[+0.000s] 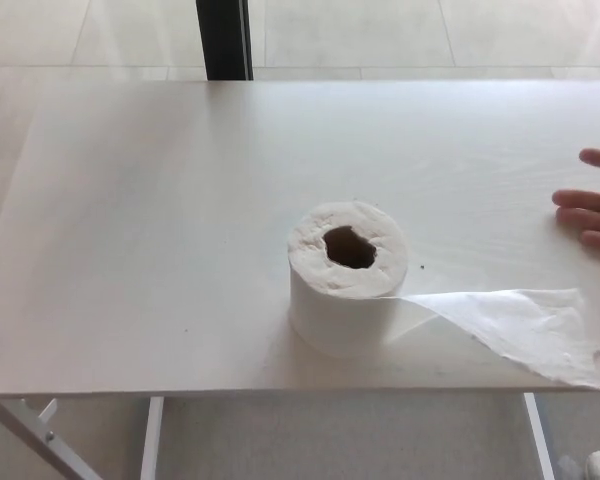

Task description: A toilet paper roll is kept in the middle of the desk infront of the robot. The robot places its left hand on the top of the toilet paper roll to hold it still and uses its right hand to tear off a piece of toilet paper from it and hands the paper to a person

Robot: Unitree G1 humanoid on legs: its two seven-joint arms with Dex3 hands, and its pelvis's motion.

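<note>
A white toilet paper roll (347, 277) stands upright on its end near the front middle of the white desk (160, 220), its brown core hole facing up. A loose tail of paper (510, 325) runs from the roll's lower right side across the desk to the front right edge, ending in a ragged, crumpled corner. Neither of my hands shows in the head view.
A person's fingers (590, 210) rest on the desk at the right edge, beyond the paper tail. A black post (224, 38) stands behind the desk's far edge. White desk legs (152, 438) show below the front edge, over a tiled floor.
</note>
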